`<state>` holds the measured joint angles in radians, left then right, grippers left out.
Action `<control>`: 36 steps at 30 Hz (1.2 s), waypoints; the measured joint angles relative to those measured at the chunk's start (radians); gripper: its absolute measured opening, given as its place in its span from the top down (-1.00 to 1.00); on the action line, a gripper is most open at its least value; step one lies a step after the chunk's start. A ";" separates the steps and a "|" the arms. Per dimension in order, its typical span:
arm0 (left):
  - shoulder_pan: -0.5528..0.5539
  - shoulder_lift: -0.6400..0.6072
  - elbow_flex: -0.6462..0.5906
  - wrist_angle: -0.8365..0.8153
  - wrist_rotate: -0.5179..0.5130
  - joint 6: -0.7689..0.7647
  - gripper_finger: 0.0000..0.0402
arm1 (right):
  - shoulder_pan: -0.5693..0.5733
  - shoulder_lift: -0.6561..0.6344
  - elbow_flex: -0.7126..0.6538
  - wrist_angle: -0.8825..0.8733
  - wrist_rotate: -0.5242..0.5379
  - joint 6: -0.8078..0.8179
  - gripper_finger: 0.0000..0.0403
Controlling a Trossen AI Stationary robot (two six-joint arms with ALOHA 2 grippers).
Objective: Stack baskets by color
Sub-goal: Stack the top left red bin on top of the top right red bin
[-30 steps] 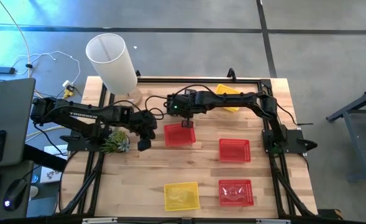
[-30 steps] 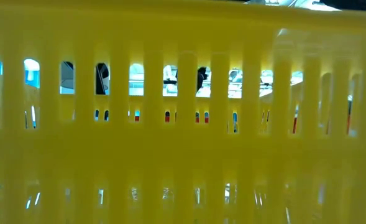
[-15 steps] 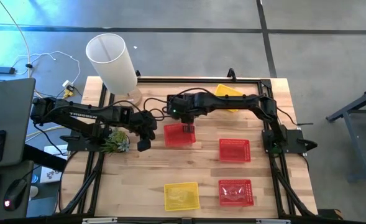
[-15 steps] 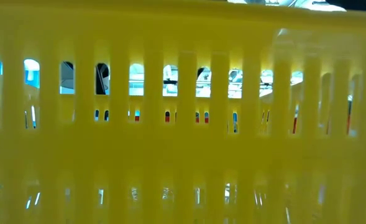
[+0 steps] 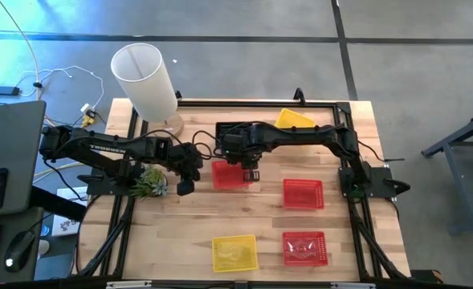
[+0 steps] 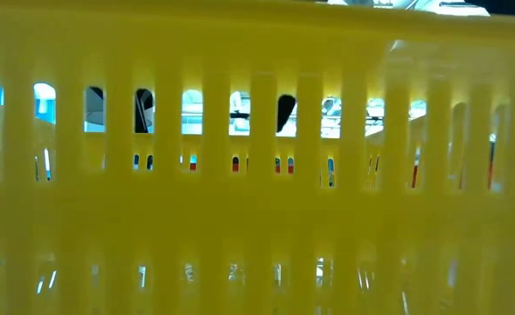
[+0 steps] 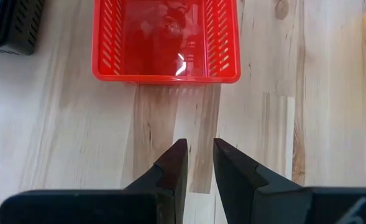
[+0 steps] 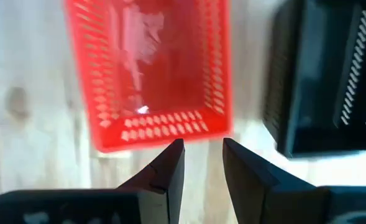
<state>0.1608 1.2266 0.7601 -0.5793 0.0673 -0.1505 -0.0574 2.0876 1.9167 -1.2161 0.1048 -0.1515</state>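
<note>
Wood-plank table (image 5: 180,233) carrying light, stiff plastic mesh baskets; thin rim looking like best place for pinching.

Red basket (image 5: 230,174) lying at centre, others at 4 and 5 o'clock, yellow basket (image 5: 234,252) at 6.

Right gripper (image 5: 250,172) hovering over red basket's wall, fingers apart, nothing held.

Left gripper (image 5: 185,183) waiting at 9 o'clock, fingers slightly apart, empty.

Legible text: "TROSSEN" on the left arm

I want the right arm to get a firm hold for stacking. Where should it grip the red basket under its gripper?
Probably the red basket is best held by the short perforated wall nearest the right gripper, coming down from above with one finger inside and one outside. It sits flat with its mouth up, and that thin upright rim fits between the parted jaws.
</note>
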 joint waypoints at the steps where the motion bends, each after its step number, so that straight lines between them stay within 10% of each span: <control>1: 0.000 0.000 0.000 0.000 0.000 0.000 0.68 | 0.000 0.000 0.000 0.014 -0.019 -0.012 0.52; 36: 0.000 0.000 0.000 -0.007 -0.001 0.011 0.68 | -0.034 0.102 -0.002 0.170 0.025 -0.073 0.52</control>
<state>0.1612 1.2266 0.7601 -0.5865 0.0666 -0.1392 -0.0917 2.1895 1.9144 -1.0461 0.1298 -0.2245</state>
